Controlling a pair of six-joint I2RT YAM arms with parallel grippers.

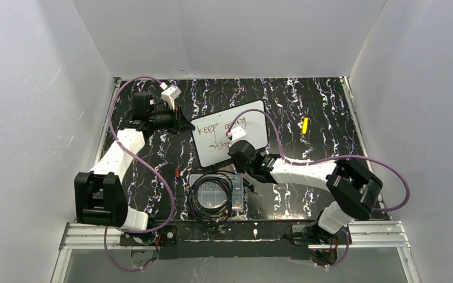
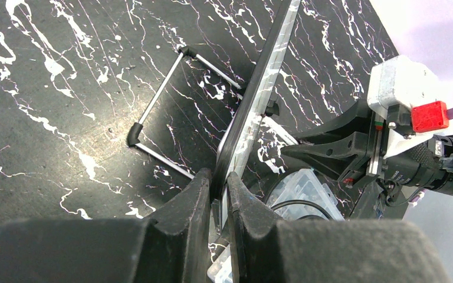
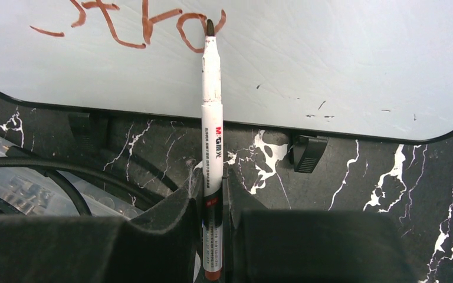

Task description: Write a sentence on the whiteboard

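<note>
The whiteboard (image 1: 253,134) stands tilted at mid-table. The sentence (image 1: 224,127) on it reads "keep going" on the top line, with a started second line. In the right wrist view the second line (image 3: 135,23) reads "stro" on the board (image 3: 330,59). My right gripper (image 3: 212,184) is shut on a white marker (image 3: 211,118), whose dark tip touches the board at the "o". My left gripper (image 2: 219,180) is shut on the board's left edge (image 2: 265,76). In the top view the left gripper (image 1: 183,125) is at the board's left and the right gripper (image 1: 239,146) at its lower middle.
A clear plastic box with coiled black cable (image 1: 214,191) lies just in front of the board, beside my right arm. A yellow object (image 1: 305,125) lies to the board's right. A wire stand (image 2: 159,94) sits behind the board. White walls surround the table.
</note>
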